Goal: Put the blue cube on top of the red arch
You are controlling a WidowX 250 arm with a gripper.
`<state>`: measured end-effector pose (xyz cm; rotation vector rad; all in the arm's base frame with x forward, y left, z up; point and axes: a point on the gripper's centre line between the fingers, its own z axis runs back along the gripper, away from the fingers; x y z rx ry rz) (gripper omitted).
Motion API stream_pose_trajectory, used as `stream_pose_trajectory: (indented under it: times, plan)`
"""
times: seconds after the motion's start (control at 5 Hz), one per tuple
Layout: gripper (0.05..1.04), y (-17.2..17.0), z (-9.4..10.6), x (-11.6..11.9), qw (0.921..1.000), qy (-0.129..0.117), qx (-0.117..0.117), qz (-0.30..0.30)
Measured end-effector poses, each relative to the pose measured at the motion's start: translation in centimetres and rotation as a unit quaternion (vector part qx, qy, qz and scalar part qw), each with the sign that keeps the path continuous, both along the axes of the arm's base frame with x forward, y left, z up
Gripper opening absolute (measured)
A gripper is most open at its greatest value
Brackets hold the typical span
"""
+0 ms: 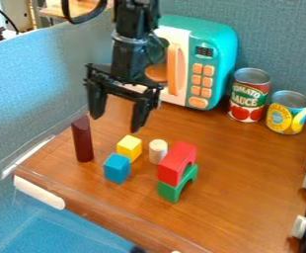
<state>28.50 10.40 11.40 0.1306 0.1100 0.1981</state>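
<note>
**Arm (129, 54) hung over the bench (248, 163), jaws spread wide**

The black arm came in at the top edge, left of centre, and dropped almost straight down, with the gripper (117, 123) at its lower end. The jaws pointed downward and stood far apart, 1 fingertip at the left and the other at the right and a little lower in the view. They had hold of nothing.

The blue cube (117, 168) sat on the bench, lower in the view than the fingertips. The yellow cube (130, 148) was just behind it, and whether those 2 touched could not be told. To the right, the red arch (176, 163) rested on top of the green arch (169, 191), with a pale cylinder (158, 151) upright beside them. A dark red pillar (82, 138) stood upright at the left. Behind were a teal toy microwave (215, 64) and 2 cans (249, 96).
</note>
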Motion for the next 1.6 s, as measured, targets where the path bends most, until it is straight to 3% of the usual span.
stream_pose_trajectory:
  times: [0.2, 0.6, 0.8, 1.4, 1.6]
  plan:
    - [1.001, 1.1, -0.7, -0.1, 0.9996, -0.012, -0.017, 0.017]
    - [1.001, -0.4, -3.5, 1.9, 0.9988, -0.025, -0.041, -0.012]
    - [1.001, -0.4, -5.0, 2.2, 0.9988, -0.012, -0.047, -0.011]
    - [1.001, 1.3, -6.8, 1.2, 0.9983, 0.037, -0.042, 0.014]
    - [1.001, 1.4, -6.8, 1.1, 0.9985, 0.039, -0.032, 0.023]
